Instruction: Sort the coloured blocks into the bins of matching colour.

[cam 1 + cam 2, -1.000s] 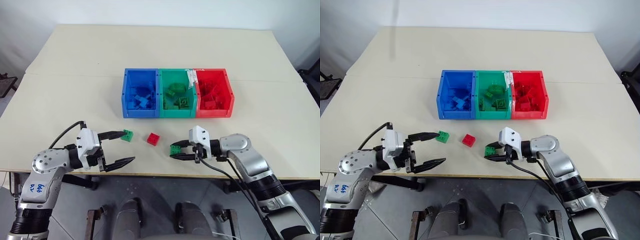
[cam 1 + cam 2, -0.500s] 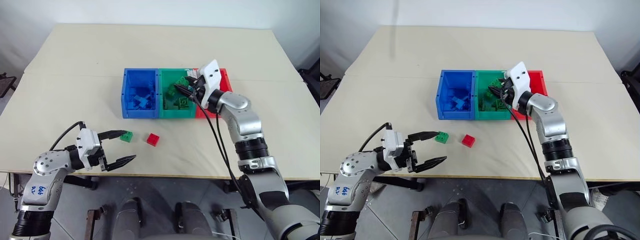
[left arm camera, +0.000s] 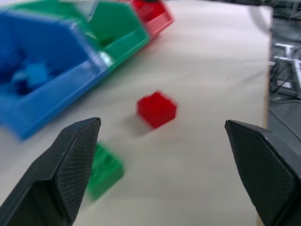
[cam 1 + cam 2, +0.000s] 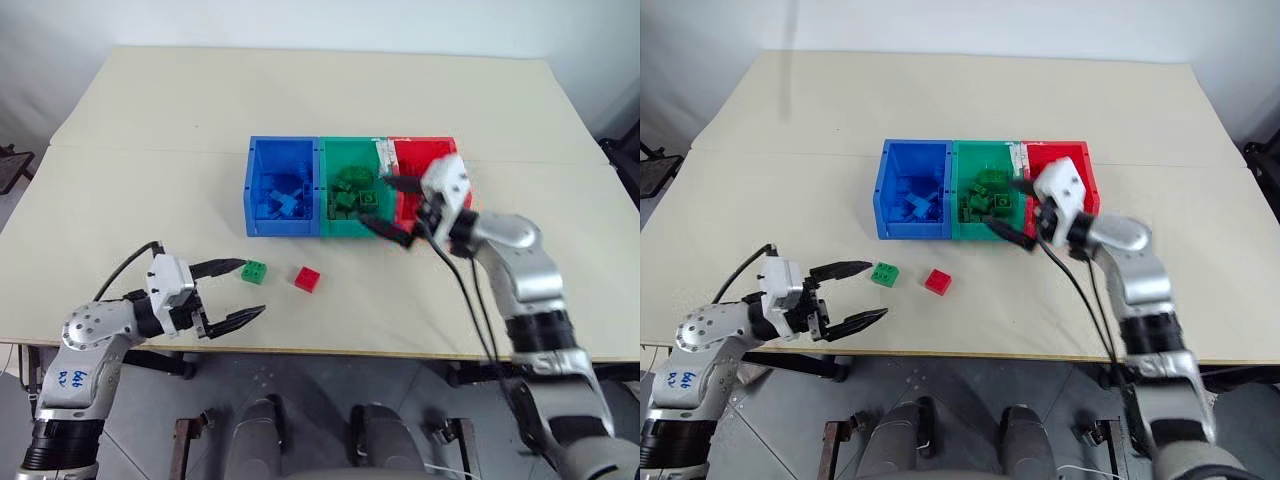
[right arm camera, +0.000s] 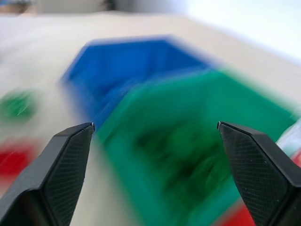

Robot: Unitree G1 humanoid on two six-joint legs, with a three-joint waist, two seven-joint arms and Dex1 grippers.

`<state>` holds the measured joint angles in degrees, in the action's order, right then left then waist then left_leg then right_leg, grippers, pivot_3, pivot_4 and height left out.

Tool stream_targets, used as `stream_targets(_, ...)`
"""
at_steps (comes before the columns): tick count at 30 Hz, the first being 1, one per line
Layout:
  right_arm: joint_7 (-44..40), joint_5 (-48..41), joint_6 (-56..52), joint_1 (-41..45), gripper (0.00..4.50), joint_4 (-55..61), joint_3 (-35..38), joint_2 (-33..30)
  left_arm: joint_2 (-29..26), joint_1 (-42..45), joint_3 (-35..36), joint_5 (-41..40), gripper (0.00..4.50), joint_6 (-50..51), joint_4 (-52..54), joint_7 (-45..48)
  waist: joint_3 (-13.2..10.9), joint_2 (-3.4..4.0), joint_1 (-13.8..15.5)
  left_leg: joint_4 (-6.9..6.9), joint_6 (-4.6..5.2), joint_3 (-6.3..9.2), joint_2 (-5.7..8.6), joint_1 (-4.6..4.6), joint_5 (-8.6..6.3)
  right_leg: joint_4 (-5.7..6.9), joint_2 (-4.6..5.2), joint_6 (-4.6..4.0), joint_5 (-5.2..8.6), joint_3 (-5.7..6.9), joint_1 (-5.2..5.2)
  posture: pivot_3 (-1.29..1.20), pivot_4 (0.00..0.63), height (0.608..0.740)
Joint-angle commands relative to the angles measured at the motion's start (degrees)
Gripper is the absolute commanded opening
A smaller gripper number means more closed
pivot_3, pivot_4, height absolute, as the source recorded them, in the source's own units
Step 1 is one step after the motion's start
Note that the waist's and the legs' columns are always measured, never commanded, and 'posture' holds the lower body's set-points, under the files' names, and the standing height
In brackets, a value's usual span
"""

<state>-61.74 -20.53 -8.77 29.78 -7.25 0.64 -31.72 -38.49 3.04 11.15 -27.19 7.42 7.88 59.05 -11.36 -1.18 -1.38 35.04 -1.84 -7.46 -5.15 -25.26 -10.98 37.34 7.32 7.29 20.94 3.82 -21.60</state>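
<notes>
I judge the sorting nearly done: the blue bin (image 4: 282, 200), green bin (image 4: 352, 200) and red bin (image 4: 428, 178) at frame centre all hold blocks. Two remain on the table (image 4: 300, 110), lower left of the bins: a green block (image 4: 254, 270) and, just right of it, a red block (image 4: 307, 278). My right gripper (image 4: 385, 208) hangs at the green bin's right front corner, jaws spread and empty. My left gripper (image 4: 230, 293) sits wide apart and empty, near the green block.
</notes>
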Motion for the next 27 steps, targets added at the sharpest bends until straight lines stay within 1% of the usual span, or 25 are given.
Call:
stream_targets(1,-10.59,-6.23,5.92,-5.22,4.41,3.77,5.42,-4.46,-2.20,-0.39,2.79,-0.89,4.50,-0.38,-2.10,1.86,0.00,0.00,-0.28,-0.01,0.00,0.00,-0.01,0.03,0.00,0.01,0.00,0.00,0.00,0.00,-0.01,0.00,0.150,0.740)
stream_targets(3,-15.96,-8.21,9.57,-9.77,4.41,2.64,8.64,-7.29,-3.57,-0.22,3.63,0.82,4.50,-2.44,-5.16,2.80,0.00,0.00,-0.33,-0.01,0.00,-0.05,-0.07,0.12,-0.02,0.05,-0.03,0.00,0.00,0.00,0.00,0.00,0.150,0.740)
stream_targets(6,-19.95,-9.74,10.48,-13.88,4.41,1.17,11.20,-10.42,-4.61,0.67,4.44,2.17,4.50,-5.86,-8.78,3.56,0.00,0.00,-0.26,-0.01,-0.02,-0.07,-0.09,0.16,-0.03,0.04,-0.05,-0.01,0.00,0.00,0.01,0.00,0.150,0.740)
stream_targets(8,-22.53,-9.67,11.44,-16.37,4.41,-0.24,12.15,-12.53,-5.57,1.25,4.14,1.79,4.50,-5.44,-10.06,5.02,0.00,-0.01,-0.25,0.02,-0.02,-0.08,-0.11,0.16,-0.03,0.04,-0.04,-0.01,0.00,-0.01,0.01,0.00,0.150,0.740)
stream_targets(12,-23.20,-10.10,10.79,-18.45,4.41,-0.44,12.83,-13.71,-6.01,3.54,2.02,1.59,4.50,-4.60,-9.62,6.77,0.00,-0.01,-0.20,0.02,-0.02,-0.08,-0.11,0.17,-0.03,0.04,-0.02,-0.01,0.00,-0.01,0.02,0.00,0.150,0.740)
stream_targets(14,-22.49,-10.22,10.15,-19.22,4.41,0.24,13.04,-13.83,-5.37,6.45,-0.46,1.41,4.50,-3.08,-7.70,7.11,0.00,-0.01,-0.18,0.03,-0.04,-0.07,-0.11,0.16,-0.02,0.06,-0.03,-0.02,-0.01,-0.01,0.02,0.00,0.150,0.740)
stream_targets(17,-21.98,-10.84,8.46,-20.87,4.41,2.15,13.33,-14.41,-6.56,11.89,-7.07,5.63,4.50,-3.28,-7.21,9.98,0.00,0.00,0.23,0.09,-0.10,-0.06,-0.09,0.14,0.02,0.07,-0.03,-0.02,-0.01,-0.01,0.03,0.00,0.150,0.740)
stream_targets(18,-21.96,-11.31,7.14,-21.72,4.41,3.13,13.44,-14.92,-6.17,14.68,-9.24,6.51,4.50,-2.81,-7.51,10.70,0.00,0.00,0.32,0.09,-0.11,-0.06,-0.07,0.15,0.03,0.06,-0.03,-0.01,-0.01,-0.01,0.06,0.00,0.150,0.740)
stream_targets(20,-22.33,-12.05,4.94,-23.62,4.41,5.05,13.74,-16.13,-4.39,20.79,-13.79,8.55,4.50,-1.55,-8.41,11.40,0.00,-0.01,1.14,0.12,-0.12,-0.07,-0.07,0.14,0.04,0.08,-0.04,-0.01,-0.01,-0.02,0.06,0.00,0.150,0.740)
stream_targets(23,-22.09,-12.59,3.38,-25.83,4.41,7.24,14.39,-17.22,-1.86,27.45,-19.66,11.46,4.50,-0.38,-10.13,12.97,0.00,-0.01,1.49,0.19,-0.13,-0.07,-0.07,0.14,0.04,0.08,-0.07,0.00,-0.01,-0.05,0.07,0.00,0.150,0.740)
stream_targets(27,-20.04,-13.20,2.33,-28.43,4.41,10.73,15.82,-16.89,2.15,35.69,-27.03,18.11,4.50,-3.30,-16.86,14.81,-0.01,-0.01,1.65,0.25,-0.13,-0.07,-0.07,0.13,0.04,0.08,-0.11,0.01,-0.02,-0.07,0.08,0.00,0.150,0.740)
